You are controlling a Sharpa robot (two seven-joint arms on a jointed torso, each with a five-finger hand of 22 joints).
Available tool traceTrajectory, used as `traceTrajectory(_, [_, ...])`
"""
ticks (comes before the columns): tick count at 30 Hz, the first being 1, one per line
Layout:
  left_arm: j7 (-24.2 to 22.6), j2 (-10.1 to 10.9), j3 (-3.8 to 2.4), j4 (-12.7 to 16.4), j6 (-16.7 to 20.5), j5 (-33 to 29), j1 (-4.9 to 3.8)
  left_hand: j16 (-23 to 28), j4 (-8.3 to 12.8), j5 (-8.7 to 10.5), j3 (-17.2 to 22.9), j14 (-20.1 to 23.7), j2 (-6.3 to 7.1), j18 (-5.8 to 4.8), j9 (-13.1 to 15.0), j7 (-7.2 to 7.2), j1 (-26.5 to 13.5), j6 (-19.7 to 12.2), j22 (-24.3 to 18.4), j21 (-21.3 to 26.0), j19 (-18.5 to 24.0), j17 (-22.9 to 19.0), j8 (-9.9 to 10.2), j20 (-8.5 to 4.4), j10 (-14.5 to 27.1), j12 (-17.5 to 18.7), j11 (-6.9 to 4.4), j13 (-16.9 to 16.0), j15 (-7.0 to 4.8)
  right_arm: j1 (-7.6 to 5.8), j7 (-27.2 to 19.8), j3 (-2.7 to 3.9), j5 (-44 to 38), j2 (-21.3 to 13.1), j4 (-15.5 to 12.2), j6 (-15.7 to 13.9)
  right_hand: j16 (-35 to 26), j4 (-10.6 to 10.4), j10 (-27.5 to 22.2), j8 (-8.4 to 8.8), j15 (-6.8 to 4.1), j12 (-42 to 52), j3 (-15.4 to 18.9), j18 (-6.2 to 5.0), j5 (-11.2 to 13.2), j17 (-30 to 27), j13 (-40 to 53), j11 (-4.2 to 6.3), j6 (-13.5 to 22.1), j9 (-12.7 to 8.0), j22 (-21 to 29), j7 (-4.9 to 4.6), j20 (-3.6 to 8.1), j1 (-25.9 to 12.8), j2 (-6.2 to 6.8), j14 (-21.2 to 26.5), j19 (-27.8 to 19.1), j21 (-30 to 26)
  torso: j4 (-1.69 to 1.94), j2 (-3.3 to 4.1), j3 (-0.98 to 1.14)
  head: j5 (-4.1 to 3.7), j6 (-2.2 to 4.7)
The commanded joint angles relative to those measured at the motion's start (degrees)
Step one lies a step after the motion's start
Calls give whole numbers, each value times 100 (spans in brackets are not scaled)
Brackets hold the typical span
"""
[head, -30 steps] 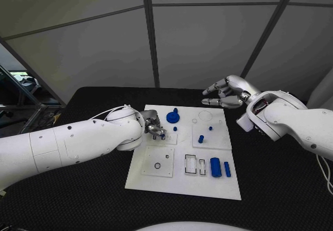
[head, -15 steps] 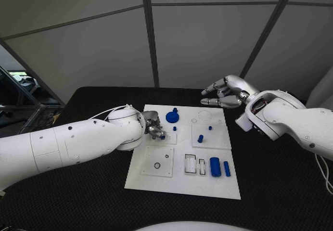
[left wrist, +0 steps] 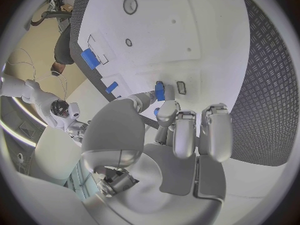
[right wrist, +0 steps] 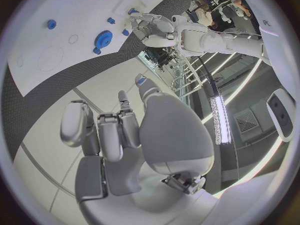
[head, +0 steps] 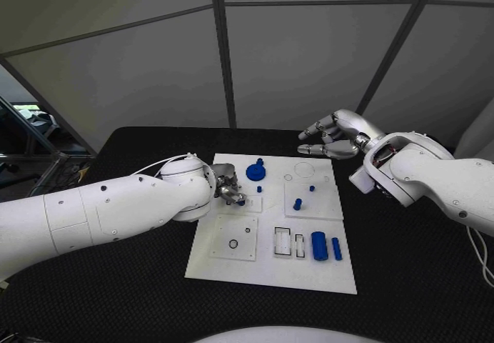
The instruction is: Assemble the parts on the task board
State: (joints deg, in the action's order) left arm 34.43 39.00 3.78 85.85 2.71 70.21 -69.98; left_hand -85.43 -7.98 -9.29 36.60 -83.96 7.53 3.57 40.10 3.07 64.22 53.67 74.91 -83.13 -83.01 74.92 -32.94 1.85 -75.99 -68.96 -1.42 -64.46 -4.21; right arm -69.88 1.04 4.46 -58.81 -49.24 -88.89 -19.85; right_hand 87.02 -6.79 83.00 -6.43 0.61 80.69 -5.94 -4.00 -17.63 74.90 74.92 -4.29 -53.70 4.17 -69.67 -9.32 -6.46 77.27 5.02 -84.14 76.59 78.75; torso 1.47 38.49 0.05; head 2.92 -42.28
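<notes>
The white task board (head: 270, 275) lies mid-table. My left hand (head: 228, 191) hovers low over its upper-left plate and pinches a small blue part (left wrist: 159, 91) between thumb and finger, right beside a small rectangular slot (left wrist: 181, 87). My right hand (head: 331, 139) hangs raised beyond the board's far right corner, fingers loosely bent and apart, holding nothing. On the board I see a blue gear (head: 256, 172), short blue pegs (head: 298, 205), a blue cylinder (head: 319, 246) and a thin blue bar (head: 337, 249). The gear (right wrist: 103, 36) and board (right wrist: 50, 60) also appear in the right wrist view.
Black textured table (head: 412, 286) surrounds the board with free room on each side. Grey wall panels (head: 298, 64) stand behind the table. My left forearm (head: 103, 211) lies across the table's left side, close to the board's left edge.
The left hand stays over the same spot with the blue part. The right hand has stayed where it was.
</notes>
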Motion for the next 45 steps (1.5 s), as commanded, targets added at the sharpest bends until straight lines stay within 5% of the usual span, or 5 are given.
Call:
traceTrajectory(1, [77,22,9,-2,-256,75,4,-36,842,-26,852,-473,-68,-99,11,-33,-6,-9,482,-38,-37,1112,-41,15,-43,-46,5,-16,-30,-12,-13,5,17,3,4,47,-22,-20,-25,-15,-40,-21,9,-54,33,914,574,-10,-28,-7,4,-2,-8,-39,-10,-433,-25,-26,-1,-4,0,-5,-11])
traceTrajectory(23, [77,-43,9,-69,-384,68,3,-36,826,-27,832,-473,-66,-103,39,-47,-114,5,499,-44,-48,1112,-73,10,-71,-73,-3,-38,-36,-12,-23,4,17,26,24,58,-22,-22,-23,-19,-41,-19,8,-53,32,916,576,-8,-36,-6,3,1,-6,-37,-18,-434,-22,-27,-7,-1,0,-5,-34])
traceTrajectory(45, [66,-180,8,-239,-521,-26,-2,-41,495,-7,376,-478,42,-117,56,-136,-896,146,572,-67,-93,1121,-127,-32,-110,-138,-67,-78,-84,-12,-76,3,31,-4,66,10,-30,-18,-29,9,-45,-26,10,-55,-43,909,563,-11,15,-23,16,-7,1,-11,-28,-435,-17,-42,3,-2,0,-19,-58])
